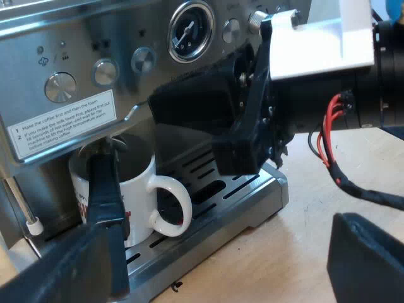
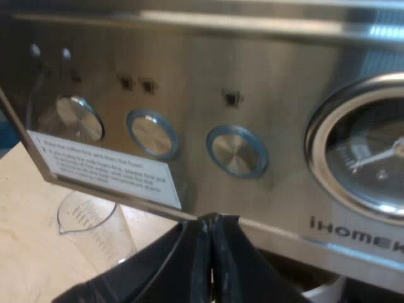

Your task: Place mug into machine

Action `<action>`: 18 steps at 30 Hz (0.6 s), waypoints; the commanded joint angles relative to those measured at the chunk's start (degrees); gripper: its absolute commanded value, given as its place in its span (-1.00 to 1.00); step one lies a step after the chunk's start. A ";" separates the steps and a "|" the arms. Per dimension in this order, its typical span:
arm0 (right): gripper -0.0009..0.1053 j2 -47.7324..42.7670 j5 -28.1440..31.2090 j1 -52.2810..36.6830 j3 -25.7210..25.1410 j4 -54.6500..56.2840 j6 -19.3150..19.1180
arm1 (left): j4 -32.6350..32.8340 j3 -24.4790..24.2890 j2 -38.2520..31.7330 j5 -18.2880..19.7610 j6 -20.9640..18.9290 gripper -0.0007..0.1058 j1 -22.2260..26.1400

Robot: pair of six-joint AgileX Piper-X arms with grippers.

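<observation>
Carefully, we should keep our wide-open left gripper [image 1: 221, 183] still, clear of the mug [image 1: 142, 202] seated on the drip tray [image 1: 259, 189]; our right gripper [image 2: 211, 252] is clenched.

The furniture on show is a tabletop [image 1: 303, 246] of pale wood with a faint grain — matt and smooth. Light falls on it softly and evenly, warm in tone, leaving blurred shadows under what stands there. In the right wrist view the same surface runs to an edge; beyond it lies a dark bluish patch [image 2: 5, 136] — too little to identify.
</observation>
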 commanded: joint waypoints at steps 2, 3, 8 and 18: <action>-0.98 -1.90 -0.46 0.06 -0.27 -1.36 -0.72 | -0.18 -0.16 -0.22 0.66 -0.26 0.36 -0.27; -0.98 -1.95 -0.46 0.06 -0.27 -1.68 -0.72 | -0.18 -0.16 -0.22 0.66 -0.26 0.36 -0.27; -0.98 -1.95 -1.03 0.06 -0.27 -3.46 -0.72 | -0.18 -0.16 -0.22 0.66 -0.26 0.36 -0.27; -0.98 -0.59 1.40 -0.23 -0.27 -4.59 -0.72 | -0.18 -0.16 -0.22 0.66 -0.26 0.36 -0.27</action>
